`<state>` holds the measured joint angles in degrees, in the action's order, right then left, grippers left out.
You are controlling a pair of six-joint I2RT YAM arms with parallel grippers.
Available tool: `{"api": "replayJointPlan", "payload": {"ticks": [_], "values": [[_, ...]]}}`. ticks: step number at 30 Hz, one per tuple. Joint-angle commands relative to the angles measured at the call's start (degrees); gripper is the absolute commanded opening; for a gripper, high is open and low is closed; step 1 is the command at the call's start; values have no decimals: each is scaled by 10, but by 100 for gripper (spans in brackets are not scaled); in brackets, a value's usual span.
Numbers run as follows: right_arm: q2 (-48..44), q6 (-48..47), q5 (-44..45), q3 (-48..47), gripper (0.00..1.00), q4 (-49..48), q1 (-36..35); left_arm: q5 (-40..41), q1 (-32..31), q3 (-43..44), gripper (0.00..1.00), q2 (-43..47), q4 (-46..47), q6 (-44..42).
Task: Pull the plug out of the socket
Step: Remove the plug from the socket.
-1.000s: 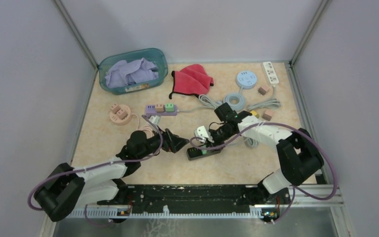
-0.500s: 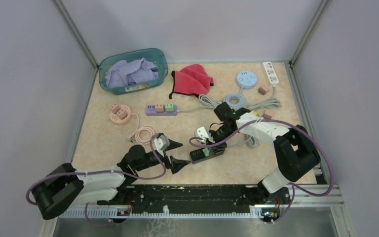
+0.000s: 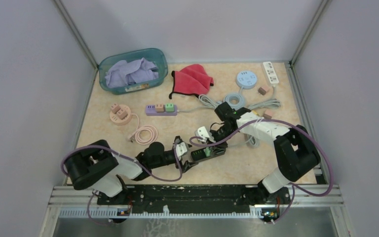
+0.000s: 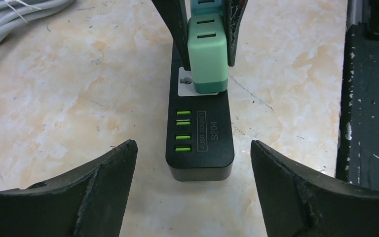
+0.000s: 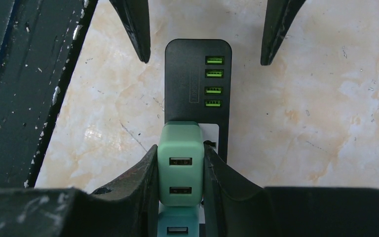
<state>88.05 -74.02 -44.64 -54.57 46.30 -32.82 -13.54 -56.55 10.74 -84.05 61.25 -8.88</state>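
Right hand clenched on the plug, left hand released at the end of the socket strip

The right hand (image 5: 180,165) grips the mint-green plug (image 4: 206,64) by its two sides, one finger pressed against each. The plug stands upright with its base on the white outlet face of the black socket strip (image 5: 197,59), just behind the strip's four green USB ports (image 4: 183,131). The left hand (image 4: 192,148) is spread wide, its fingers (image 4: 103,182) well apart on either side of the strip's USB end and touching neither the strip nor the plug. The strip lies flat on the marbled beige worktop (image 4: 69,98). A black rail (image 4: 370,98) runs along one side of the strip, near it but apart, and grey cable (image 4: 10,10) lies well off the strip's other side
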Motion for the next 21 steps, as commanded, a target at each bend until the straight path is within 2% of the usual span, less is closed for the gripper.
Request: {"api": "replayJointPlan", "payload": {"ticks": [1,3,14,15,19,21], "values": [[5,-11,-15,-20,0,5,5,-16,-5,32,88,-56,66,-11],[5,-11,-16,-20,0,5,5,-16,-5,39,86,-80,78,-6],[0,-3,-26,-15,1,-7,5,-40,-5,71,59,-181,135,20],[-1,-2,-28,-15,1,-9,5,-42,-5,73,54,-185,135,21],[-8,7,-43,-9,1,-21,5,-49,-5,78,18,-197,141,27],[-11,18,-59,-6,2,-31,1,-50,-5,80,9,-201,142,29]]}}
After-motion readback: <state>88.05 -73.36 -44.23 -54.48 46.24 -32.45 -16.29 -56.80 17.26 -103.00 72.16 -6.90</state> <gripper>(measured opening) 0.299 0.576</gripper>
